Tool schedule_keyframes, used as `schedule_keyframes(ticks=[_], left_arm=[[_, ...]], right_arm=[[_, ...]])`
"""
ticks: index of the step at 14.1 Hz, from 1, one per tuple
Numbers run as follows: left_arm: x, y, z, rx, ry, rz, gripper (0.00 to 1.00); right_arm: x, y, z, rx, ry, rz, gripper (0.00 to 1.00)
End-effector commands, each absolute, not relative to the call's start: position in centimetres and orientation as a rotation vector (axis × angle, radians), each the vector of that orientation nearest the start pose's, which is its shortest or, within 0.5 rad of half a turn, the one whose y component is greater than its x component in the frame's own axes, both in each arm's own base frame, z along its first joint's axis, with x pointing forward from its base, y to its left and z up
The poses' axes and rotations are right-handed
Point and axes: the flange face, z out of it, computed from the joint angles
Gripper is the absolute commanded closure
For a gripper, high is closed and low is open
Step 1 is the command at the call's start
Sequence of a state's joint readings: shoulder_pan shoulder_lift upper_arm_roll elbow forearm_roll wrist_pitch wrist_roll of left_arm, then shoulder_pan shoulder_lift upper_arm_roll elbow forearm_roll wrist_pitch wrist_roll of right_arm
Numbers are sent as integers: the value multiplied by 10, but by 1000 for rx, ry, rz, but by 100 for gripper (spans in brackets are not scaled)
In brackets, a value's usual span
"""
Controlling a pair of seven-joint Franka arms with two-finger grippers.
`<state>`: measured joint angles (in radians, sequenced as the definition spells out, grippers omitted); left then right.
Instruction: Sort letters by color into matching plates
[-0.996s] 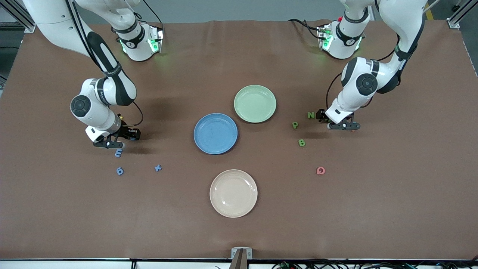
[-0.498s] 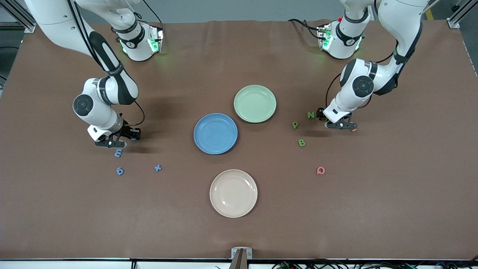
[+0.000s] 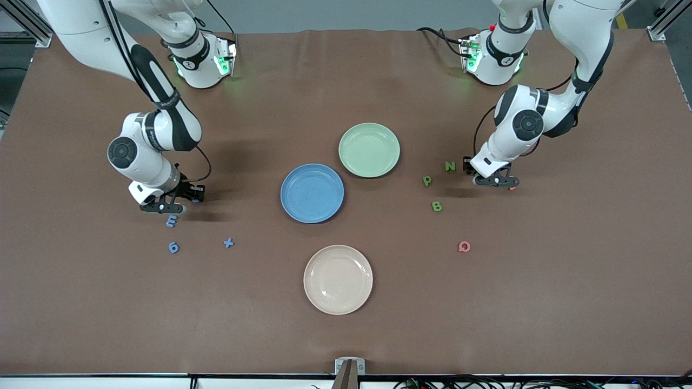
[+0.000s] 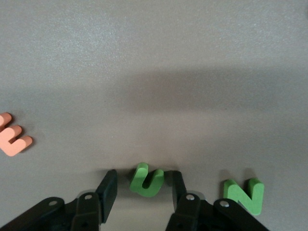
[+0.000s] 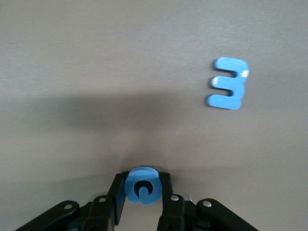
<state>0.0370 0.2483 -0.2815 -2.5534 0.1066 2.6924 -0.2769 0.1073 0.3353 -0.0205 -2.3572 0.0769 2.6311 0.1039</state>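
**Grippers down on a blue and a green letter, plates bare**

Landmark for all places: blue plate point(image 3: 312, 193), mid-table.

Pale green plate point(image 3: 369, 149) sits just beside the blue plate, farther from the front camera and toward the left arm's end. Cream plate point(image 3: 338, 279) lies nearer the camera than the blue plate, apart from it. No letter lies on any of the three.

Right gripper point(image 3: 164, 207) is low at the table, well away from the blue plate toward the right arm's end. In the right wrist view its fingers point(image 5: 117, 195) are clamped on a blue C-shaped letter point(image 5: 142, 186), pads touching both sides. Blue E point(image 3: 171, 220) lies just beside that gripper, nearer the camera. Blue 6 point(image 3: 173, 247) and blue plus sign point(image 3: 228, 242) lie nearer the camera again, the plus closer to the blue plate.

Left gripper point(image 3: 493, 181) is low at the table, well away from the blue plate toward the left arm's end. In the left wrist view a green U-shaped letter point(image 4: 147, 180) sits between its fingers point(image 4: 108, 188); one finger is at the letter's edge, the other shows a gap, so the jaws bracket it and no firm grip is seen. Green N point(image 3: 450, 166) lies just beside this gripper; green P point(image 3: 427, 180) and green B point(image 3: 437, 206) lie between gripper and blue plate. Orange letter point(image 4: 13, 135) lies near the gripper. Pink Q point(image 3: 464, 246) lies nearer the camera.
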Motion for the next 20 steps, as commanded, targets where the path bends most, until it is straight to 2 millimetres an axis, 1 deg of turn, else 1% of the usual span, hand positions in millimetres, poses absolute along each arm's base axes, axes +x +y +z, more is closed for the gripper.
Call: schedule_keyframes(ticks=[1, 2, 3, 4, 5, 6, 7, 9, 10, 11, 13, 14, 15, 16, 18, 19, 20], left_arm=[[422, -117, 173, -3135, 105, 131, 60], [422, -116, 173, -3136, 100, 129, 63], [423, -117, 173, -3139, 102, 120, 64], [423, -117, 173, -3139, 102, 118, 67], [423, -117, 173, -3139, 102, 118, 70], [423, -117, 175, -3139, 102, 113, 73], [424, -117, 176, -3139, 107, 108, 75], [424, -117, 179, -3136, 107, 105, 79], [427, -117, 185, -3133, 107, 90, 79], [428, -116, 193, -3125, 108, 90, 80], [430, -120, 212, -3100, 120, 96, 80], [432, -125, 223, -3090, 117, 92, 80], [433, -134, 236, -3076, 101, 104, 80], [435, -149, 250, -3057, 81, 123, 80], [435, -186, 270, -3024, 32, 162, 80], [435, -202, 279, -3019, 1, 174, 80], [435, -221, 287, -3021, -11, 174, 80]], right_arm=[[523, 101, 235, -3096, 275, 179, 100], [534, 131, 256, -3092, 361, 197, 100], [538, 163, 269, -3090, 436, 201, 100], [539, 196, 281, -3076, 508, 169, 100], [539, 223, 291, -3063, 557, 138, 100], [537, 251, 296, -3046, 608, 113, 100], [536, 281, 295, -3030, 657, 102, 100], [533, 329, 283, -2987, 740, 102, 100], [530, 349, 272, -2969, 764, 89, 100], [525, 364, 259, -2953, 796, 69, 100], [513, 385, 234, -2940, 815, 48, 99], [512, 388, 227, -2943, 829, 53, 91], [513, 386, 224, -2945, 839, 62, 49], [512, 387, 223, -2947, 838, 62, 0], [517, 383, 224, -2963, 805, 52, 0], [524, 375, 227, -2977, 776, 51, 0], [532, 360, 227, -3003, 715, 64, 0]])
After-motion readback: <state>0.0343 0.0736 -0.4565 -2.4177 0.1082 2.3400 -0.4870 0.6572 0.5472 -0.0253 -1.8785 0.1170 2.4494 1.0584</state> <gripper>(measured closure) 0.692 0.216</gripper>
